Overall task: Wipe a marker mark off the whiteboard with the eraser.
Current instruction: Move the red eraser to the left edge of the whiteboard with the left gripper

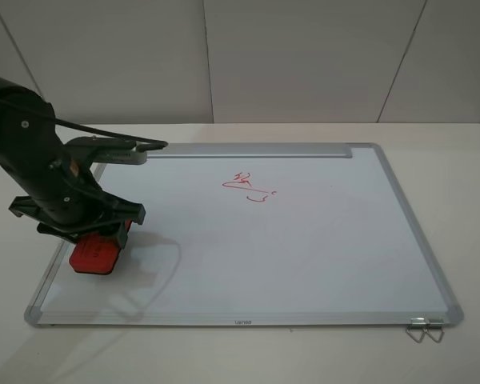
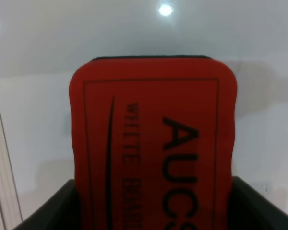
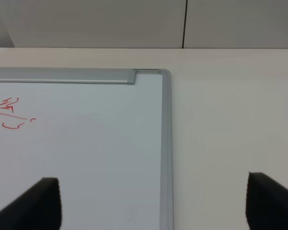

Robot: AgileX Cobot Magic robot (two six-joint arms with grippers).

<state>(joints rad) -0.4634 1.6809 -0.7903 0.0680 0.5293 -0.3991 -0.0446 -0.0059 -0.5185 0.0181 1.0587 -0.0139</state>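
Eraser [image 2: 153,143] lettering partly beyond the left wrist view's edge.

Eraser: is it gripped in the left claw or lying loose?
Gripped. The eraser sits between the left claw's two fingers, both against its sides, over the whiteboard.

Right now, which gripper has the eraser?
The left gripper, shut on the red eraser at the whiteboard's near-left corner. The right gripper is open and holds nothing.
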